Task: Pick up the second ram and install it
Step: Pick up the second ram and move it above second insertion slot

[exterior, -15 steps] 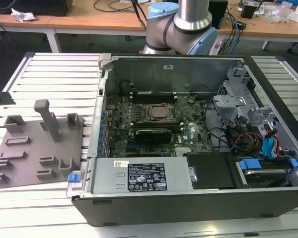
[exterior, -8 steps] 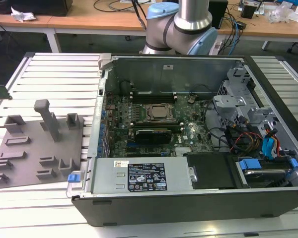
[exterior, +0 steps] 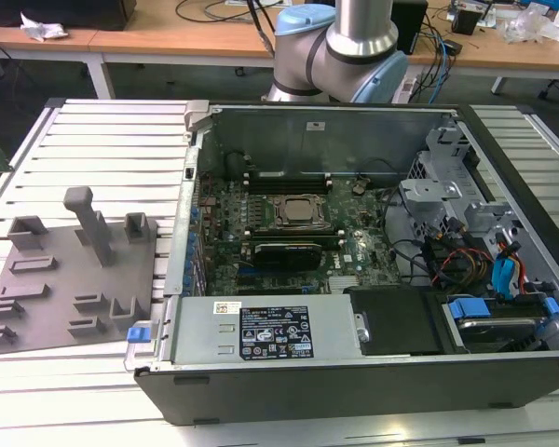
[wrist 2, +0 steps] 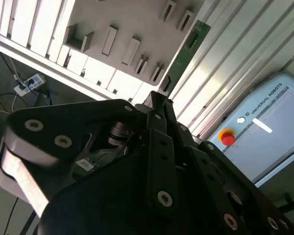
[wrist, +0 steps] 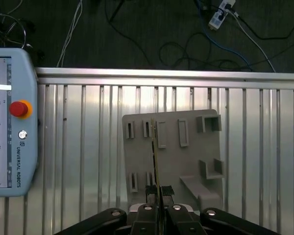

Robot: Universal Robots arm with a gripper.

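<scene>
Black metal pincer [wrist: 158, 191] is clamped on the thin green ram stick [wrist 2: 186, 53], above the grey plastic tray [wrist: 186, 161]. A loose hold might let the stick tip or slip out.

The second ram [wrist 2: 184, 53] is green with dark chips. The gripper [wrist: 157, 192] is black. The tray [wrist: 186, 156] is plain grey, the table [wrist: 88, 147] silver and ribbed. The pendant [wrist: 10, 147] is pale blue with 1 red button [wrist: 18, 108].
</scene>
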